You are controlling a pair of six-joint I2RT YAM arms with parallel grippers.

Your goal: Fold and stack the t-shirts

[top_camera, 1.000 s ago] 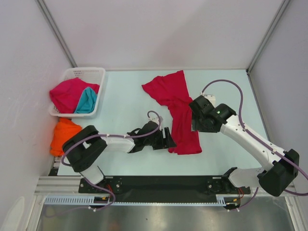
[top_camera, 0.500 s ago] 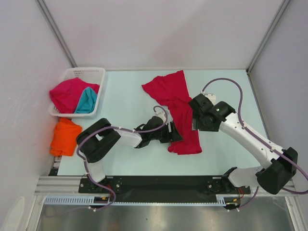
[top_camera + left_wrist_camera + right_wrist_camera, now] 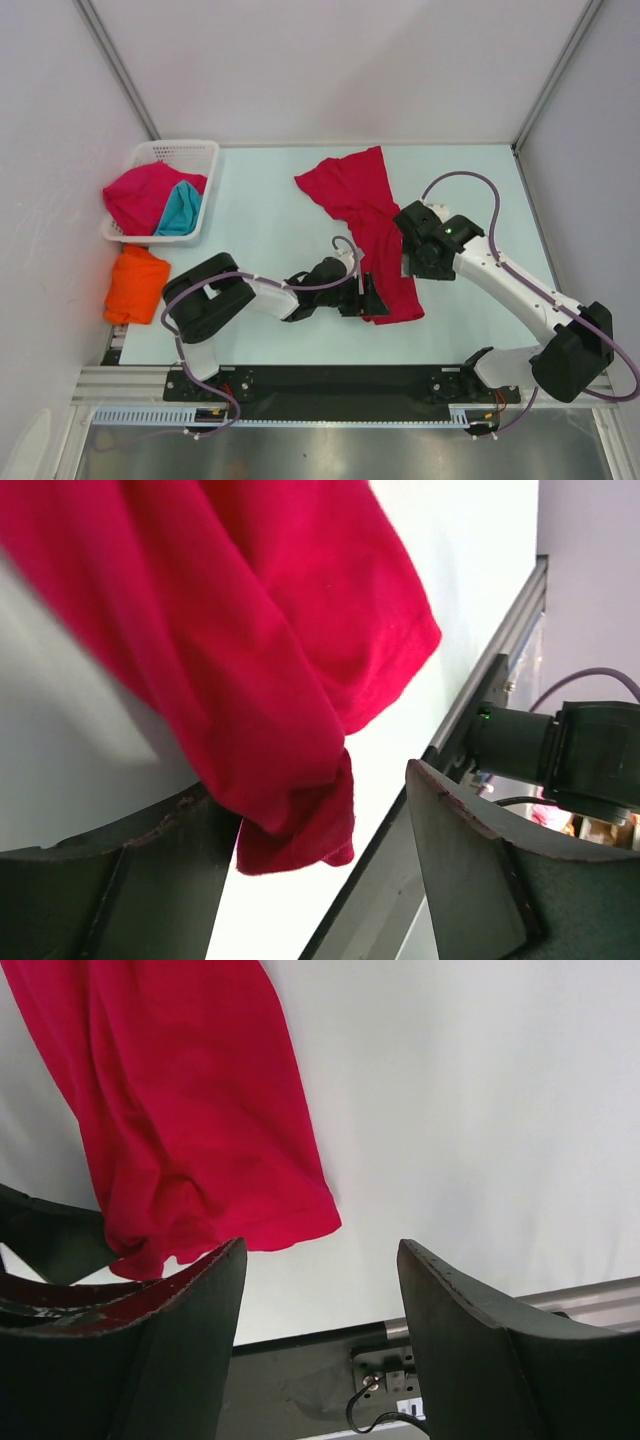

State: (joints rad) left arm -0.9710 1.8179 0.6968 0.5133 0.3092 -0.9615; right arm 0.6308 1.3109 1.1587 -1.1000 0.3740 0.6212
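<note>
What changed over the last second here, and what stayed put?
The left gripper swung rightward to the near end of the crimson cloth t-shirt spread on the table; a bunched corner now lies between its open jaws. The right gripper barely shifted, open beside the shirt. Nothing was grasped or released. That shirt's near end shifted a little rightward; the white lattice basket with a crimson shirt and teal shirt, and the orange shirt stayed put.

Crimson t-shirt (image 3: 250, 630) — its bunched corner lies between the parted jaws, against one.

A red t-shirt (image 3: 362, 215) lay stretched out and rumpled, well right of the basket (image 3: 200, 148). A crimson t-shirt (image 3: 140, 195) and a teal t-shirt (image 3: 180, 212) sat inside it. An orange t-shirt (image 3: 135, 283) lay folded on its near side.
</note>
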